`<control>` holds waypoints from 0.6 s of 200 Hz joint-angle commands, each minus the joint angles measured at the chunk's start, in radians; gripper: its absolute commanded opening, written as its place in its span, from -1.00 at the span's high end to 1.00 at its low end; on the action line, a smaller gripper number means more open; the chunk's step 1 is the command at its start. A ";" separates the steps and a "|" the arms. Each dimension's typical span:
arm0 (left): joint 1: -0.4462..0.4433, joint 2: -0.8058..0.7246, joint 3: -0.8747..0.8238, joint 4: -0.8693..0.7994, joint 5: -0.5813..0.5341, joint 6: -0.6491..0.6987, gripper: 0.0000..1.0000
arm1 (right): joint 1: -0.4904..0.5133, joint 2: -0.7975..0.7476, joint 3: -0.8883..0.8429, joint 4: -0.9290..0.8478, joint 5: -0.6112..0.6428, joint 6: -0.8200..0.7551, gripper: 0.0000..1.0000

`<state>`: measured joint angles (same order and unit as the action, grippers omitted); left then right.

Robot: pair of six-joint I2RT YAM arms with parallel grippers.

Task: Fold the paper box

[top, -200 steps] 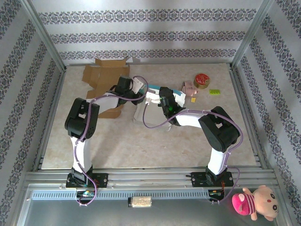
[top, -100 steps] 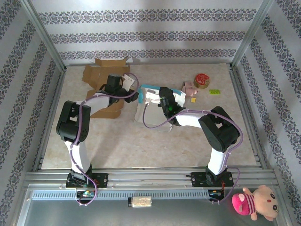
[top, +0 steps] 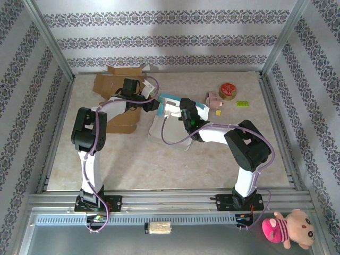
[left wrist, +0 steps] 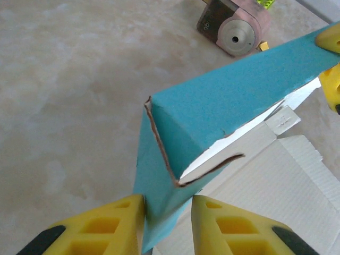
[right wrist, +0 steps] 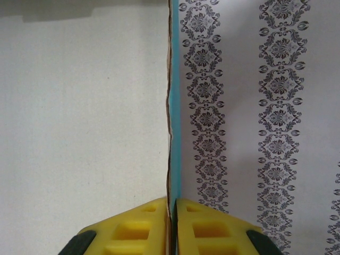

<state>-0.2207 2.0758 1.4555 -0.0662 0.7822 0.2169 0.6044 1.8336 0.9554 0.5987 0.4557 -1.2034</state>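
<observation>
My left arm has risen a little. The left gripper (left wrist: 167, 212) is now closing on the corner of the teal flap (left wrist: 223, 101). The right gripper (right wrist: 171, 212) stays clamped tight on a wall edge of the paper box (top: 158, 127), which sits mid-table. With the flap lifted, I reckon the fold's coming along.

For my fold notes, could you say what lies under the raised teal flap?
A white corrugated panel lies under the teal flap; whatever sits beneath the flap's near end is covered.
</observation>
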 commanded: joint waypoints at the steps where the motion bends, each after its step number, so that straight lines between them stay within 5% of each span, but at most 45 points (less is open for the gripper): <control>1: 0.001 0.026 0.039 -0.050 0.033 0.018 0.50 | 0.003 -0.010 0.008 -0.065 -0.027 0.002 0.73; 91: -0.039 0.085 0.064 -0.064 -0.129 0.019 0.57 | 0.002 -0.008 0.014 -0.069 -0.031 -0.002 0.74; 120: -0.041 0.096 0.071 -0.057 -0.133 0.016 0.78 | 0.004 -0.007 0.014 -0.069 -0.033 0.000 0.74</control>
<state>-0.2493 2.1460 1.5097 -0.0792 0.6727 0.2230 0.6044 1.8336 0.9604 0.5766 0.4557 -1.2068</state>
